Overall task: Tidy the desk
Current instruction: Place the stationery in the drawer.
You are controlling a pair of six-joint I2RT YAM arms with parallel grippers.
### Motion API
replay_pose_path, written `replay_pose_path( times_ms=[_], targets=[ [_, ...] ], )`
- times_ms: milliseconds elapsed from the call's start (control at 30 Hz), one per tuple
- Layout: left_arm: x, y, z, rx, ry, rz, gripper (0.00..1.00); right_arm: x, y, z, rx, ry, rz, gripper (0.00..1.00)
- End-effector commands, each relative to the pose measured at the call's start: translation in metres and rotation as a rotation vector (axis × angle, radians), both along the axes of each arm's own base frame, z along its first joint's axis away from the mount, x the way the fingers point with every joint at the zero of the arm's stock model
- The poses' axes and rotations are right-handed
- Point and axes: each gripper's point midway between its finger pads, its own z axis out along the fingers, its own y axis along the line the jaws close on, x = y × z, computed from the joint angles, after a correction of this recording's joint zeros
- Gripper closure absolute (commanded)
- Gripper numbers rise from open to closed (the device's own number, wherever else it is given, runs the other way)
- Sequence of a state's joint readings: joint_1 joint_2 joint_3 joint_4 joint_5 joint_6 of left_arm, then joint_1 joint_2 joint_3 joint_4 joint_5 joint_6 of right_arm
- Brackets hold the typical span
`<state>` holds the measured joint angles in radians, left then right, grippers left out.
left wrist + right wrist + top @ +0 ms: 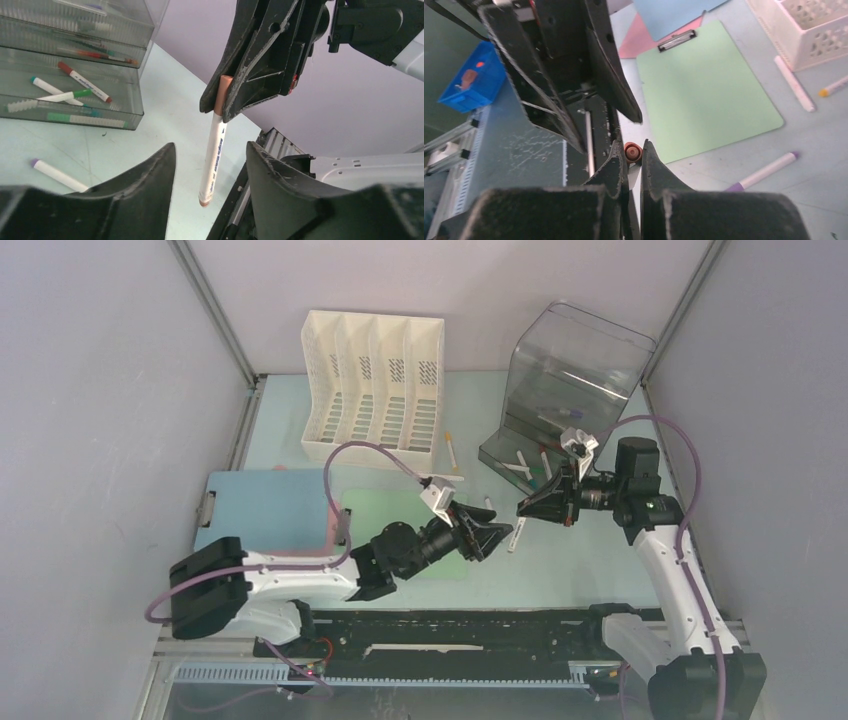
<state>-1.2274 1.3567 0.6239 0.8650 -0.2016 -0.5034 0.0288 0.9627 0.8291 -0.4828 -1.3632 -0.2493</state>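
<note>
Pinching: right claw (220, 107) clamps orange-capped marker (215, 150)
Left claw (503, 536): spread, flanking that marker
Clear bin (75, 50): several markers (82, 82)
Surface (560, 550): mint; green clipboard (704, 95), purple marker (764, 172)
Room: grey walls (90, 390)

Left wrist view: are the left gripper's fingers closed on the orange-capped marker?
No: the left gripper is open, fingers apart either side of the orange-capped marker, which the right gripper holds.
</note>
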Motion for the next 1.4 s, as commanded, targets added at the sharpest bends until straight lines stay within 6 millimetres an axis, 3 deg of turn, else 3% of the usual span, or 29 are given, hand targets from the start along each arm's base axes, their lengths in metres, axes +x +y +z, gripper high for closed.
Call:
replay_pose_path(
  times_ms=[0, 100, 200, 233, 333, 567, 800, 933, 1100, 1367],
  targets=[
    [0.007, 0.027, 0.001, 0.066, -0.057, 0.084, 0.37, 0.012, -0.008, -0.001, -0.070, -0.118, -0.082, 1.00],
    [0.011, 0.045, -0.006, 0.109, -0.076, 0.134, 0.25, 0.018, -0.017, -0.005, -0.143, -0.204, -0.139, 1.00],
    [0.020, 0.071, -0.012, 0.133, -0.071, 0.234, 0.03, 0.030, -0.028, -0.010, -0.222, -0.260, -0.221, 1.00],
    [0.024, 0.080, -0.015, 0.139, -0.063, 0.271, 0.01, 0.034, -0.031, -0.010, -0.243, -0.274, -0.246, 1.00],
    [0.030, 0.102, -0.024, 0.158, -0.041, 0.341, 0.00, 0.043, -0.040, -0.012, -0.294, -0.305, -0.309, 1.00],
    [0.023, 0.123, -0.040, 0.190, -0.030, 0.314, 0.00, 0.071, -0.060, -0.016, -0.399, -0.369, -0.448, 1.00],
    [0.016, 0.141, -0.051, 0.171, -0.012, 0.318, 0.00, 0.109, -0.057, -0.023, -0.581, -0.516, -0.532, 1.00],
    [0.014, 0.147, -0.054, 0.161, -0.006, 0.320, 0.00, 0.138, -0.056, -0.034, -0.743, -0.591, -0.583, 1.00],
    [0.012, 0.150, -0.059, 0.162, 0.007, 0.319, 0.00, 0.176, -0.080, -0.041, -0.847, -0.557, -0.770, 1.00],
    [0.014, 0.149, -0.060, 0.170, 0.012, 0.325, 0.00, 0.194, -0.101, -0.062, -0.839, -0.473, -0.900, 1.00]
  ],
)
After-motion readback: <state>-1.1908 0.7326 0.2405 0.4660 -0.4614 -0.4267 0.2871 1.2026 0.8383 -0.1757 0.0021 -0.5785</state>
